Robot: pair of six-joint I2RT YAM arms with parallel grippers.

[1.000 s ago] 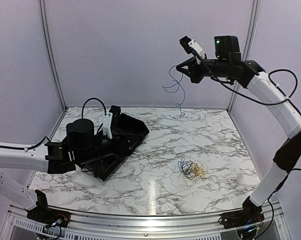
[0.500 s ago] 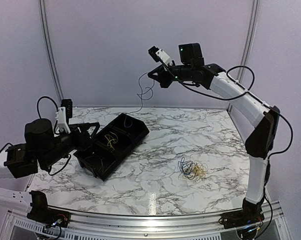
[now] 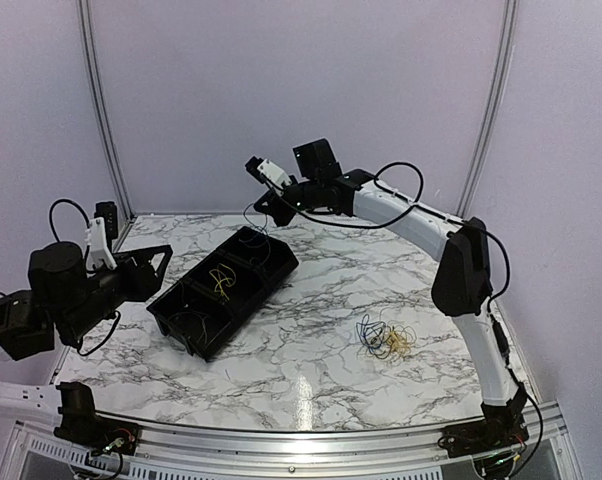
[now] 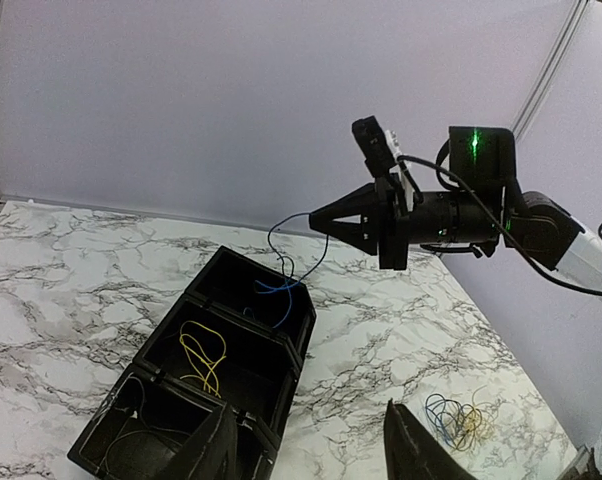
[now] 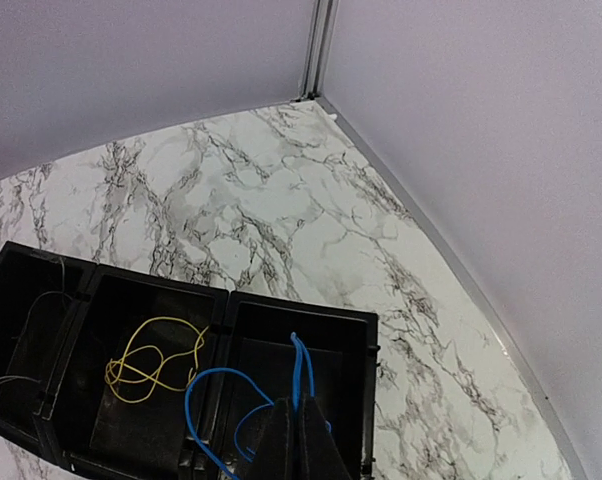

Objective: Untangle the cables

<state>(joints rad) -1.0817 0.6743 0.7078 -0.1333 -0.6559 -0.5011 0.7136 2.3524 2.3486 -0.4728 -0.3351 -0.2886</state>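
My right hand (image 5: 299, 418) is pinched shut on the blue cable (image 5: 297, 365), which droops limply into the end compartment of the black tray (image 5: 301, 311). I judge it feather-light, floppy and slippery, best gripped mid-strand. The right arm stretches far across above the tray. My left hand (image 4: 311, 450) hovers half-spread and empty. The tangle (image 3: 386, 340) lies on the tabletop (image 3: 311, 375).

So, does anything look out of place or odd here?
Nothing looks damaged. The black tray lies slanted, and a small tangle of cables sits loose to its right. The right gripper pinches a blue wire trailing into the tray.
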